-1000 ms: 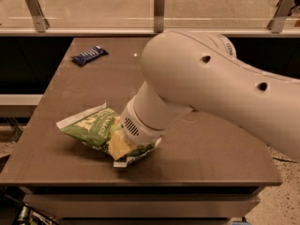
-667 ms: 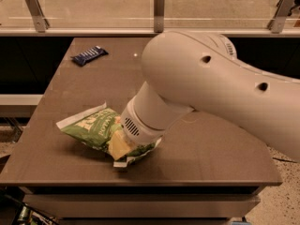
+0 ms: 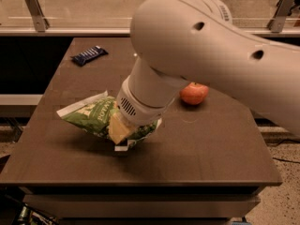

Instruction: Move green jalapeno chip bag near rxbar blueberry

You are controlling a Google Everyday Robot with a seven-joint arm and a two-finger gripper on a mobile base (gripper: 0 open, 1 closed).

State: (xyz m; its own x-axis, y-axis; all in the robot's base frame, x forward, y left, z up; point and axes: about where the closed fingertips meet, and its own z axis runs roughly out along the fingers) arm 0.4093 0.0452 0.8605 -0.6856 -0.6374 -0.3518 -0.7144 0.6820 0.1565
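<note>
The green jalapeno chip bag (image 3: 91,117) is at the front left of the brown table (image 3: 201,144). It hangs tilted a little above the table, with a shadow under it. My gripper (image 3: 121,129) comes down from the big white arm and is shut on the bag's right part; one yellowish finger (image 3: 117,128) shows against the foil. The rxbar blueberry (image 3: 89,55), a small dark blue wrapper, lies flat at the table's far left corner, well away from the bag.
A red-orange apple (image 3: 193,93) sits on the table just right of my arm. A glass rail with metal posts (image 3: 35,8) runs behind the table. The table's edges drop off at left, front and right.
The bag has risen off the table in my gripper. My arm has lifted with it, and the apple behind it now shows. The rxbar has not moved.
</note>
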